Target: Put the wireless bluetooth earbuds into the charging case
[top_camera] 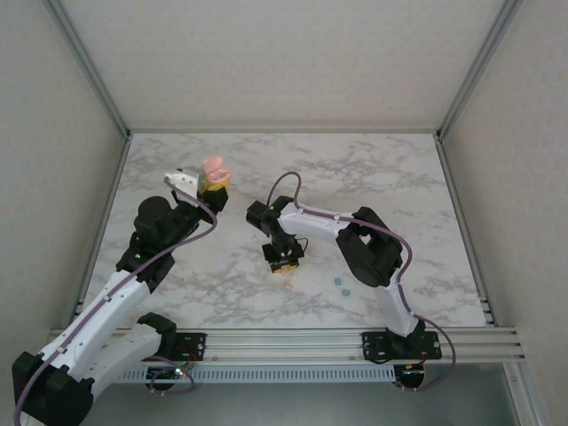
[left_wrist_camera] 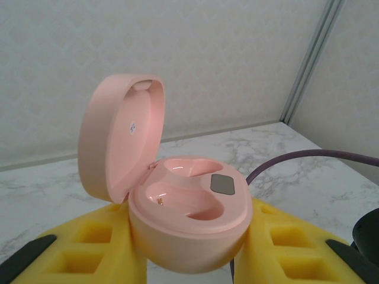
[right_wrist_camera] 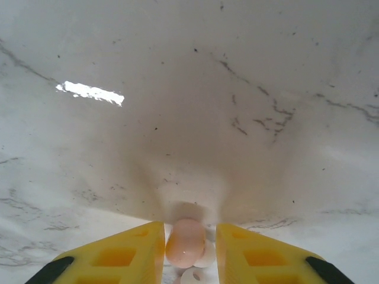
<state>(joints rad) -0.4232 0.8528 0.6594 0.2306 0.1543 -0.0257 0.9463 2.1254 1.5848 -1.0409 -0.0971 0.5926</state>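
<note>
left gripper [left_wrist_camera: 186, 236] clamped on open pink case [left_wrist_camera: 189, 207], lid tipped up, held off table [top_camera: 399, 195] at far left. right gripper [right_wrist_camera: 189, 248] down at table, fingers narrow either side of pink earbud [right_wrist_camera: 183, 242]; cannot tell if pinched. two teal earbuds [top_camera: 337, 282] lie on table near its right.

High rear overview; close wrist views
</note>
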